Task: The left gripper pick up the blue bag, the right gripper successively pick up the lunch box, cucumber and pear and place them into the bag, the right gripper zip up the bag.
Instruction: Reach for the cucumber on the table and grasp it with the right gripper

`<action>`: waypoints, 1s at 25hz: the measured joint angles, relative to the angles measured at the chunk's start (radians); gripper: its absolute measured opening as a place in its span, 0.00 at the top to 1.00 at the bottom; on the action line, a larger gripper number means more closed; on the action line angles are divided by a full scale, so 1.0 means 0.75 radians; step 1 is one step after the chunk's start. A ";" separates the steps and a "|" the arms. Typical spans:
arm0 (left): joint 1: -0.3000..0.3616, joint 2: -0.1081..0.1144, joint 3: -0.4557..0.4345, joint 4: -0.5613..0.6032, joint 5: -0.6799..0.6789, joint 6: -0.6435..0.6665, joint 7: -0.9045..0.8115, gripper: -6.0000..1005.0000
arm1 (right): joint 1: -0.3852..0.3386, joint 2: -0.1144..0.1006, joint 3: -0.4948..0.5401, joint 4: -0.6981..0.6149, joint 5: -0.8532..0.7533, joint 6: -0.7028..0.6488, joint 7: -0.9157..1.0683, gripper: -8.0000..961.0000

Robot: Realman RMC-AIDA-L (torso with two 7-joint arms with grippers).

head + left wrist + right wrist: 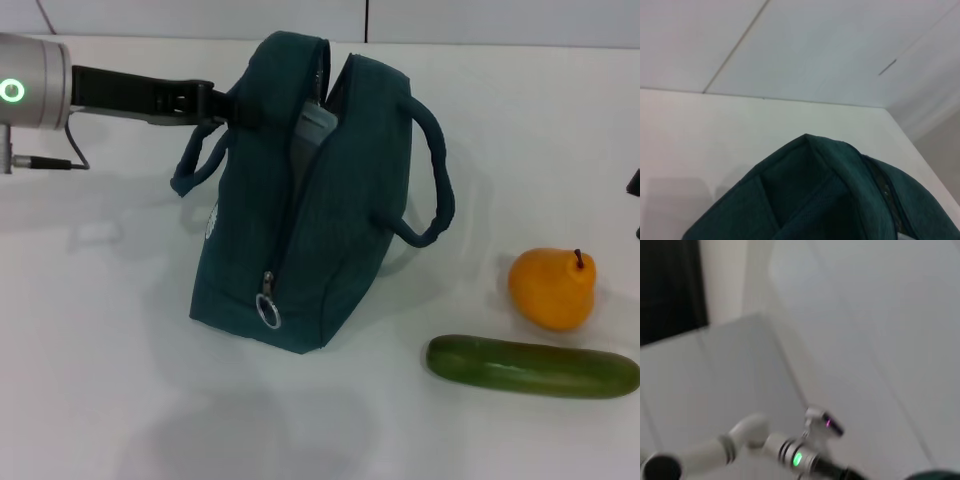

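Left gripper (222, 106) reaches in from the left side of the head view and meets the blue bag (320, 200) at its upper left edge, by the near loop handle. Its fingers are buried against the fabric; it looks clamped on the bag's rim, holding the top up. Bag stands on the white counter (100, 380), bottom resting, mouth parted at the top, silvery lining showing in the gap. Zipper ring pull (268, 312) hangs low on the front seam, so the zip is run well open.

Right gripper: only a dark sliver at the right edge of the head view; it is about half open; whether it is still moving, cannot tell.

Pear (553, 289) sits on the counter right of the bag, well apart from it. Cucumber (533, 366) lies just in front of the pear, lengthwise across. Lunch box not seen on the counter; a pale shape shows inside the bag mouth, possibly the box, not certain.

Risks, as judged:
- Mouth gap is narrow. The cucumber is about as long as the bag is wide, so it may catch on the rim or far handle unless angled in.
- Hold is on one edge only; a push from an entering item could tip the bag or pull fabric out of the grip.
- Pear is round and may roll if nudged.
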 joint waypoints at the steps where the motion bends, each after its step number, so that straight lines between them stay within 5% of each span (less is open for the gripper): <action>1: -0.003 -0.001 0.000 0.000 -0.001 -0.012 0.004 0.92 | 0.026 -0.022 0.000 0.001 -0.047 -0.002 0.028 0.45; 3: -0.009 -0.004 0.000 0.000 -0.003 -0.027 0.008 0.92 | 0.072 -0.051 0.000 0.005 -0.108 -0.002 0.087 0.37; 7: -0.022 -0.006 -0.001 0.000 -0.005 -0.049 0.008 0.92 | 0.162 -0.067 0.002 -0.039 -0.217 0.086 0.248 0.36; 14: -0.033 -0.001 -0.002 0.000 -0.007 -0.082 0.008 0.92 | 0.387 -0.095 0.164 -0.353 -0.717 0.177 0.857 0.35; 17: -0.039 -0.001 -0.002 0.000 -0.007 -0.099 0.008 0.92 | 0.455 -0.058 0.318 -0.570 -0.998 0.142 1.110 0.35; 25: -0.047 0.000 -0.016 -0.002 -0.008 -0.122 -0.005 0.92 | 0.609 0.149 0.475 -1.083 -1.716 -0.049 1.607 0.34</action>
